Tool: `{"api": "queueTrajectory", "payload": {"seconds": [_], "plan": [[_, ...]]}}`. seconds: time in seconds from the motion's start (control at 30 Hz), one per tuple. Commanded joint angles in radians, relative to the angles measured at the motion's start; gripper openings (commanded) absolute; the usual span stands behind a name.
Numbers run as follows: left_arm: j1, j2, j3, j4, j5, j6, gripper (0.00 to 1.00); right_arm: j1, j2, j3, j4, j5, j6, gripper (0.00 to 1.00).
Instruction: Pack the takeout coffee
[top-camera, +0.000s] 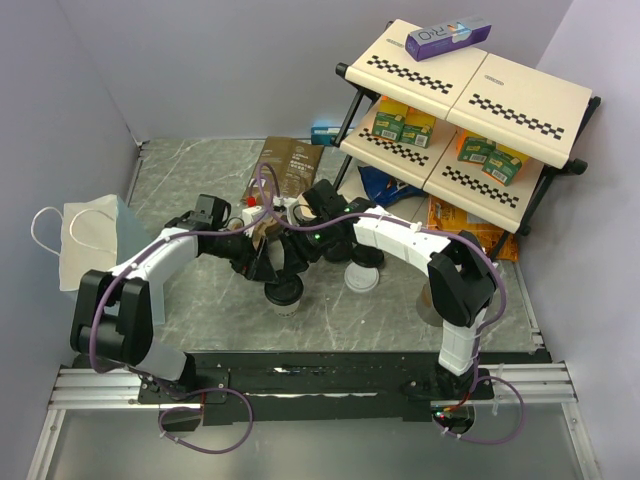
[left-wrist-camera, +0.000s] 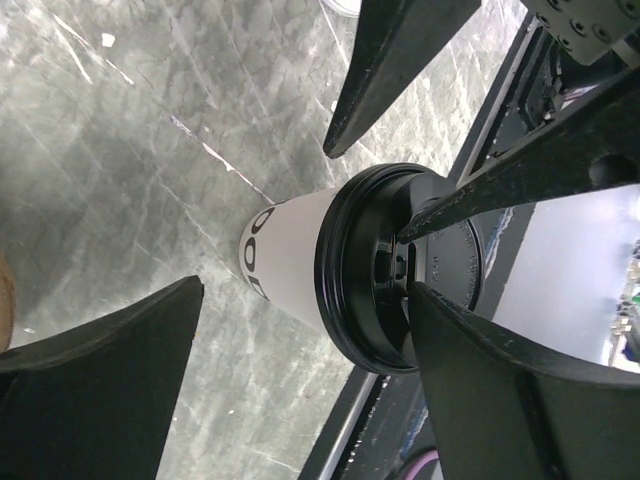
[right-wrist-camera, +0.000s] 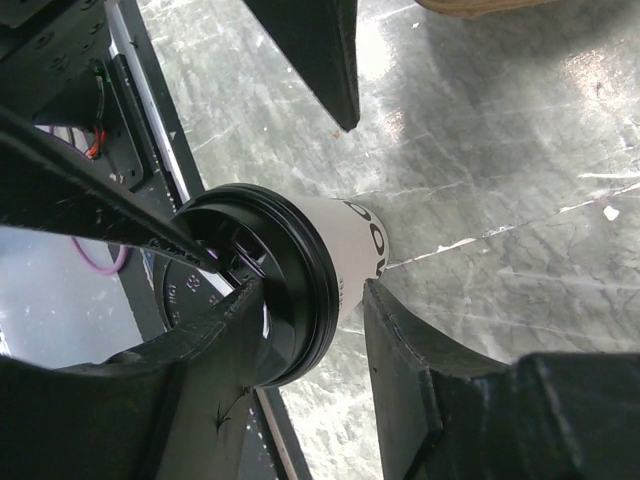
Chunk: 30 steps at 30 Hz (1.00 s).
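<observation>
**Both grippers are crowding one cup**

You are working both grippers over the same cup (top-camera: 283, 295). It is standing upright on the desk (left-wrist-camera: 120, 150), with its black lid (left-wrist-camera: 375, 270) facing up at them. Its long axis is running straight up. The cup is sitting off to one side of each gripper, toward the front, not directly below.

Your left gripper (left-wrist-camera: 308, 288) is standing wide open and holding nothing. One finger is hanging clear of the cup's wall with bare desk showing between, and the other is crossing in front of the lid. Your right gripper (right-wrist-camera: 315, 285) is spreading about half as far. One of its fingers is lying over the lid's middle, and the other is sitting just beside the white wall under the rim. I cannot tell whether it is pinching the cup or only hovering.

Neither arm is meaningfully nearer, though the right is fitting closer. By my judgement, the coming lift is turning on one gripper taking the cup around its wall, across that upright axis, with the other backing clear. The fingers of both are overlapping above the lid and could tip the cup.
</observation>
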Motion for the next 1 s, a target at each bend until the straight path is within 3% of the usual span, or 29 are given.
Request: {"api": "queueTrajectory", "payload": {"seconds": [0.0, 0.17, 0.67, 0.97], "plan": [[-0.002, 0.02, 0.008, 0.018, -0.01, -0.037, 0.86, 0.005, 0.021, 0.032, 0.011, -0.001, 0.01, 0.51], [-0.002, 0.04, 0.02, -0.005, -0.045, -0.065, 0.81, 0.006, 0.012, 0.008, 0.025, -0.008, 0.012, 0.51], [0.027, 0.123, 0.068, -0.072, -0.116, -0.045, 0.79, 0.008, 0.013, -0.029, 0.031, -0.004, 0.012, 0.5], [0.036, -0.05, 0.011, 0.05, 0.021, -0.011, 0.96, 0.002, -0.061, -0.04, 0.096, -0.06, -0.013, 0.6]]}}
